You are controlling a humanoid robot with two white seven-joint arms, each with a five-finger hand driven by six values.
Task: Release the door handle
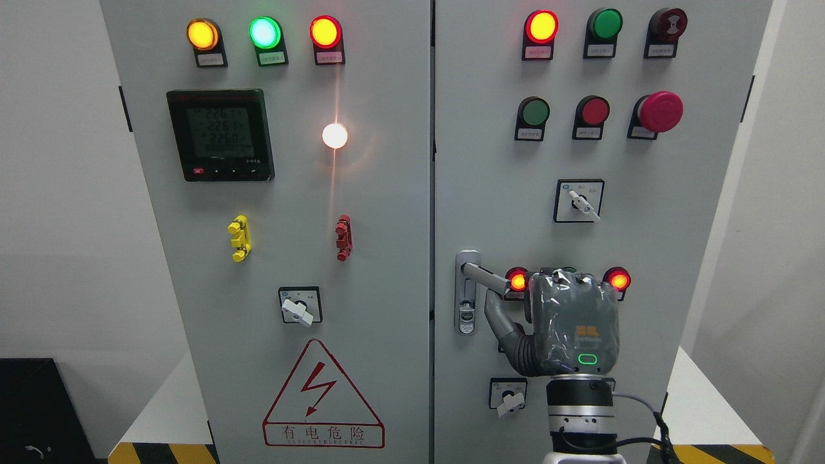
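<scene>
Grey sheet steel: electrical cabinet [387, 270], two doors meeting at a vertical seam just right of the picture's middle; it runs past the top edge. White wall shows on both sides, with wider open room at the left than at the right.

Left door [283, 193]: digital meter [220, 135] with lit readout; three lit lamps along the top, amber, green, red; one white lamp [334, 135] glaring; a yellow clip and a red clip at mid-height; a rotary switch [300, 306]; red-bordered triangular shock warning label [322, 396] near the lower edge.

Right door [677, 258]: upper row of a lit red lamp, a green button and a dark red beacon; second row of a green button, a red button and a magenta mushroom stop button [659, 111]; a rotary selector [579, 201] beneath them.

Right hand [567, 328]: grey, wrapped in clear film, green indicator lit on its back, arm rising from the bottom edge right of the middle. It stands against the right door, back toward the camera, between two lit red lamps. The fingers [506, 325] are curled; whether they close on the lever or only lie beside it cannot be told.

Door handle [480, 274]: silver lever on a narrow plate close to the seam, lever angled rightward and slightly down, its outer end meeting the hand's upper left. Keyhole on the plate beneath.

Small rotary switch [509, 396] below the hand, left of the wrist.

Yellow-black hazard tape [161, 453] at both lower corners.
</scene>
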